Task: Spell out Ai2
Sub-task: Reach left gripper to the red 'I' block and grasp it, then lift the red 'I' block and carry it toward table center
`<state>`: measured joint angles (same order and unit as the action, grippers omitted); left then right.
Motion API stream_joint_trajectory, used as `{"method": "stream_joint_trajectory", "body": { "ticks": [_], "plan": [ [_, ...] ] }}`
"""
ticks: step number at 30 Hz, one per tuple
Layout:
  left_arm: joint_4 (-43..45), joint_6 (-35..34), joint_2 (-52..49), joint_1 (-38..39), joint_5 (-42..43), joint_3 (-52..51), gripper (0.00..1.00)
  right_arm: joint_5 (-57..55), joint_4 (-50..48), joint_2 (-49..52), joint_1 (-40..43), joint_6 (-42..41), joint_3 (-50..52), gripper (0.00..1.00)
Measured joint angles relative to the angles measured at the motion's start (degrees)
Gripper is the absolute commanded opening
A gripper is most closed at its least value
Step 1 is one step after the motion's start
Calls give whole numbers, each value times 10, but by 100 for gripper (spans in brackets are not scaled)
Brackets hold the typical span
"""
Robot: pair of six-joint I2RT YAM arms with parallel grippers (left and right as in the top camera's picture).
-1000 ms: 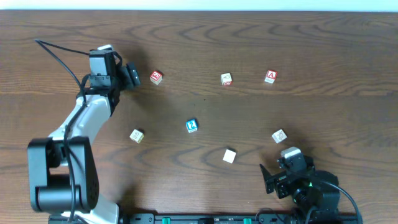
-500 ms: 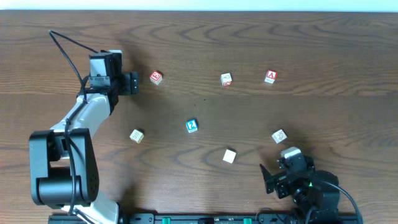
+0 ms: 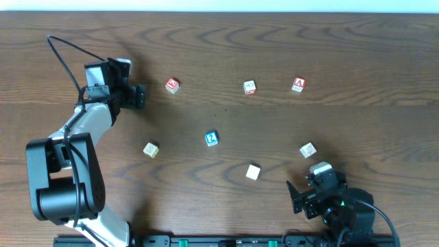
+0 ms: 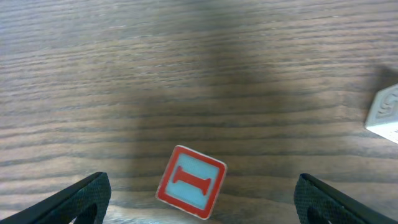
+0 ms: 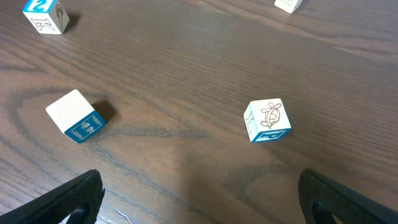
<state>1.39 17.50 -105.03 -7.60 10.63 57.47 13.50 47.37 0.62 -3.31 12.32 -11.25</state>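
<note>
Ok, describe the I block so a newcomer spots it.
Start at the left tool, far left. The I block sits under it, left of the far row of three. Its red-framed face shows a red I on pale blue.

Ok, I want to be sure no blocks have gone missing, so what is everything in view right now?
I block: 1, red, under the left gripper
red block: 1, far row, left end
A block: 1, red, far row, right end
white-and-red block: 1, far row, between those two
blue block: 1, marked 2, table middle
pale block: 1, whitish, left of the blue one
white block: 1, one blue face, near middle
turtle block: 1, white, near the right arm
table: 1, dark brown wood
left gripper: 1, black, open, far left
right gripper: 1, black, open, near right
</note>
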Motion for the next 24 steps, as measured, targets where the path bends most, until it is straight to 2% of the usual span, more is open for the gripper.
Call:
{"method": "stream_joint_trajectory", "body": {
  "ticks": [3, 13, 17, 24],
  "plan": [
    [0, 11, 0, 0, 6, 0, 100, 0, 0, 0, 0, 0, 0, 99],
    [6, 37, -33, 0, 6, 0, 100, 0, 0, 0, 0, 0, 0, 99],
    [33, 40, -48, 0, 6, 0, 85, 0, 0, 0, 0, 0, 0, 99],
    [51, 42, -48, 0, -6, 0, 70, 0, 0, 0, 0, 0, 0, 99]
  ]
}}
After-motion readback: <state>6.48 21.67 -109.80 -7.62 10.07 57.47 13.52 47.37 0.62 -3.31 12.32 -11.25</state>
